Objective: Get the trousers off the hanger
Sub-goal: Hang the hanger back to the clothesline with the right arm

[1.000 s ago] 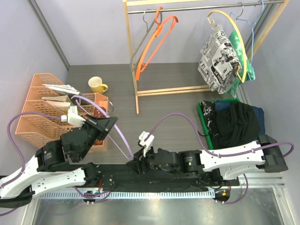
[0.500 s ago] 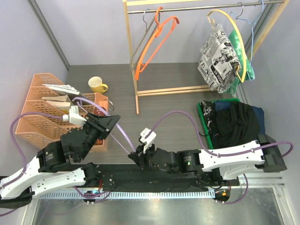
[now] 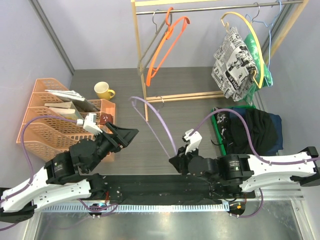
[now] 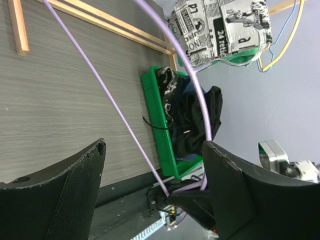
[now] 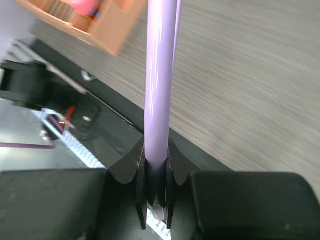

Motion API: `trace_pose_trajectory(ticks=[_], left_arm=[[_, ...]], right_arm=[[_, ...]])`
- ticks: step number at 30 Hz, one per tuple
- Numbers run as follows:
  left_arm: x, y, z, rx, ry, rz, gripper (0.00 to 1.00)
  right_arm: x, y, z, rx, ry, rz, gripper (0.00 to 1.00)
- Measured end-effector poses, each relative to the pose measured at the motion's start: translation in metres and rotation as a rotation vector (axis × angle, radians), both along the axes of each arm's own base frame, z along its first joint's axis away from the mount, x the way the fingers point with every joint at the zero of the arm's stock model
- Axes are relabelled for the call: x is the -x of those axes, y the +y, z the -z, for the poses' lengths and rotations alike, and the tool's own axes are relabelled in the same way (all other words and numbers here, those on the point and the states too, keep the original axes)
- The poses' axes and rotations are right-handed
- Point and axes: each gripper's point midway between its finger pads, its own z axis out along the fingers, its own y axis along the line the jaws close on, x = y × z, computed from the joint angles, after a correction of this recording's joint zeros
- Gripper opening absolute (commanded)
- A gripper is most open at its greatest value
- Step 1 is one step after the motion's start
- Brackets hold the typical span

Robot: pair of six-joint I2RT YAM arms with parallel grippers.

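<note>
White newspaper-print trousers hang over a yellow hanger on the rack's rail, with green mottled trousers behind them. Black, navy and marbled trousers lie piled in the green bin. My right gripper is shut on the end of a bare purple hanger, which arcs up over the table. My left gripper stands open beside that hanger, holding nothing.
A wooden clothes rack stands at the back with an orange hanger and a blue hanger on its rail. Orange file trays and a yellow mug sit at the left.
My left gripper has opened and let go of the purple hanger. My right gripper has shut on it and swung right, carrying the hanger toward the table's middle.
</note>
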Motion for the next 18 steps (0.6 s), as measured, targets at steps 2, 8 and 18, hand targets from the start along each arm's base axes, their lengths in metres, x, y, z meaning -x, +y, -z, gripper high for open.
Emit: trace_pose_trajectory(ticks=[2,8,18], left_arm=[[0.001,0.002,0.0,-0.033,-0.018,0.009,0.77],[0.002,0.011,-0.002,-0.121,-0.08,0.028,0.77],[0.006,0.032,-0.016,-0.208,-0.156,0.035,0.78]], right_arm=[[-0.006,-0.016,0.014,0.041,0.033,0.054,0.01],[-0.05,-0.056,0.05,0.142,0.096,0.271,0.01],[-0.134,-0.08,0.063,0.154,0.144,0.505,0.01]])
